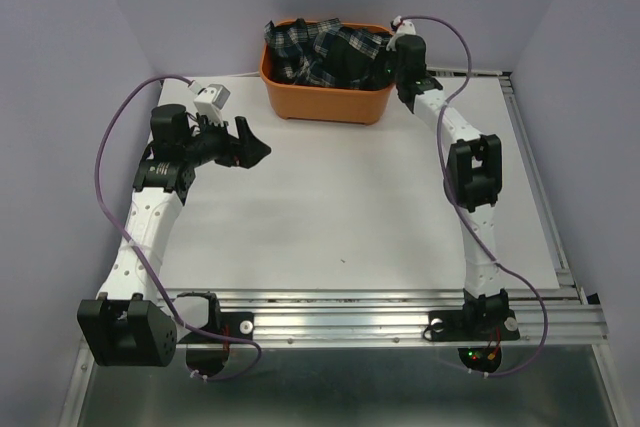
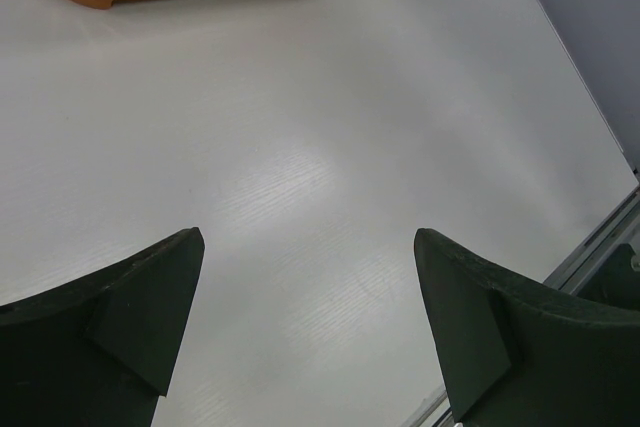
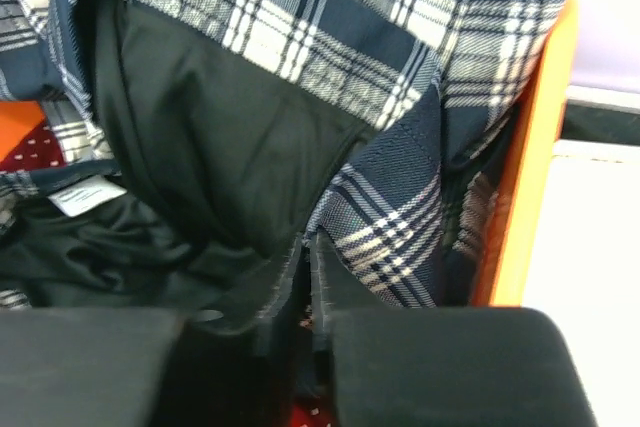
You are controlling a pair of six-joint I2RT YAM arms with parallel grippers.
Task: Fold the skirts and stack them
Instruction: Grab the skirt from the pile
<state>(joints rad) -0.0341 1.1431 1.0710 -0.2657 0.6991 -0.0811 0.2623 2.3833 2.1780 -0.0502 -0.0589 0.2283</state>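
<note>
Here my right gripper (image 3: 308, 259), nearly closed, pinches the soft, limp tartan skirt (image 3: 400, 57) in the orange tub (image 3: 520, 197), likely best held by its firmer waistband, while my left gripper (image 2: 308, 237) gapes wide.

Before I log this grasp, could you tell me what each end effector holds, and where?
The right end effector pinches the tartan skirt at a fold beside its dark lining; the left end effector is open, empty.
</note>
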